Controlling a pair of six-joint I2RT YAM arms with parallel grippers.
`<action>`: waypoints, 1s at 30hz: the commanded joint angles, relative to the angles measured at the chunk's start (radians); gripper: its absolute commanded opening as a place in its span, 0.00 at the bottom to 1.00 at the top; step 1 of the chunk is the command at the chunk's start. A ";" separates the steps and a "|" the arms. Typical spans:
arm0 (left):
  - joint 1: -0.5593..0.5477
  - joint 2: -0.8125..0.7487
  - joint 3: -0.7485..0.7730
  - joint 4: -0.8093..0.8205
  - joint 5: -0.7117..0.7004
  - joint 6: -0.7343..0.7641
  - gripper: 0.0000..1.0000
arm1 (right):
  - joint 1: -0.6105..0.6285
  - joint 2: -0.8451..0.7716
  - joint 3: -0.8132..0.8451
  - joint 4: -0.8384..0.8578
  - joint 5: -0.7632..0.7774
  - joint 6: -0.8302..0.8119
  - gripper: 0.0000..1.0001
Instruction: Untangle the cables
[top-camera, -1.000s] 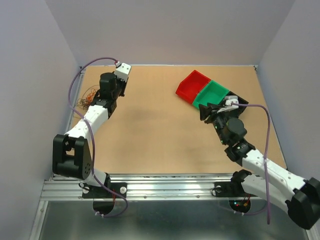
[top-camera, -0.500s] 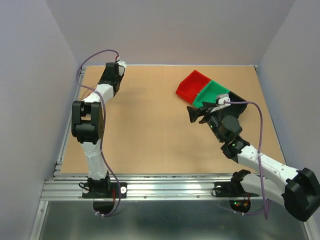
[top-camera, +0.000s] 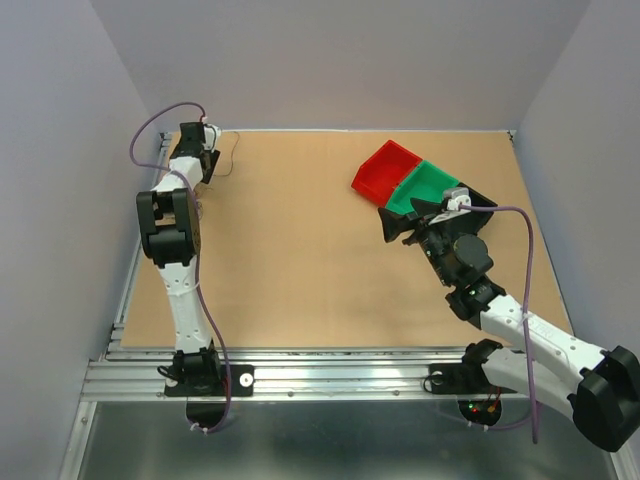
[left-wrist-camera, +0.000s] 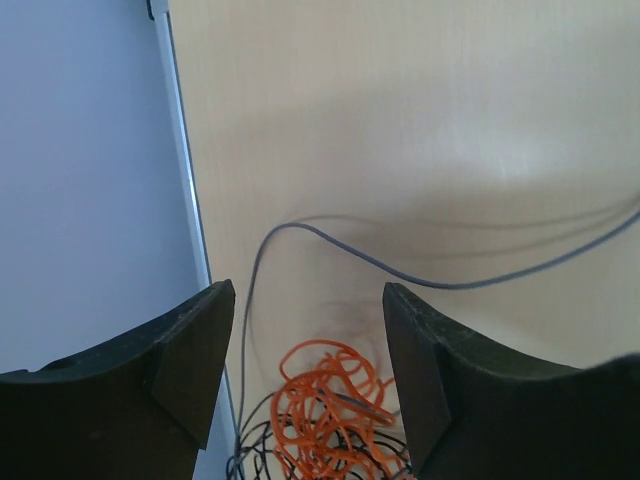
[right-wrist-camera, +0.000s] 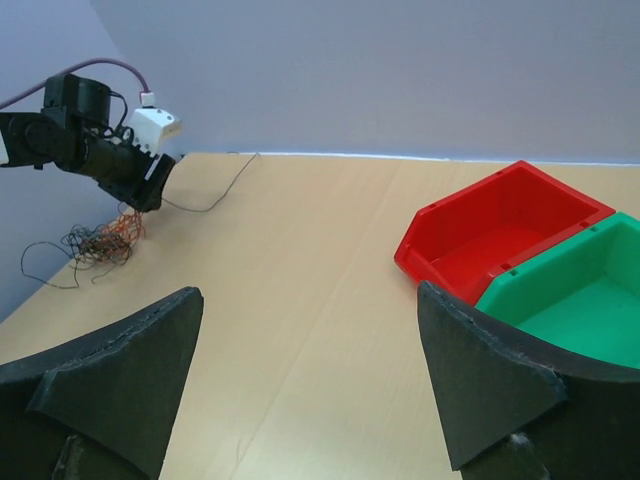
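The cables are a tangle of hair-thin orange and black wires (left-wrist-camera: 330, 405) lying by the table's left rail, seen from afar as a small heap (right-wrist-camera: 100, 243). My left gripper (left-wrist-camera: 305, 340) hangs open just above that tangle, nothing between its jaws; from above it sits in the back left corner (top-camera: 197, 165), and the arm hides most of the heap. One loose grey wire (left-wrist-camera: 400, 272) curves away over the board toward the back edge (top-camera: 228, 160). My right gripper (right-wrist-camera: 310, 340) (top-camera: 395, 225) is open and empty, high over the board beside the bins.
A red bin (top-camera: 385, 168) and a green bin (top-camera: 428, 185) stand side by side at the back right, both empty as far as they show (right-wrist-camera: 500, 235). A metal rail (left-wrist-camera: 185, 170) and a grey wall border the left side.
The left arm swung down into the back left corner and its jaws opened; a thin grey wire now lies stretched by the back edge. The right jaws opened wider, the arm shifting only slightly.
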 joint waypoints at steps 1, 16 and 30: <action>0.016 0.047 0.131 -0.065 0.051 -0.004 0.70 | 0.002 -0.023 0.016 0.058 -0.009 -0.009 0.93; 0.030 0.080 0.200 -0.368 0.548 0.082 0.00 | 0.002 -0.014 0.021 0.056 -0.029 -0.009 0.92; -0.430 -0.473 -0.089 -0.322 0.539 -0.053 0.00 | 0.002 0.061 0.050 0.046 -0.030 -0.006 0.91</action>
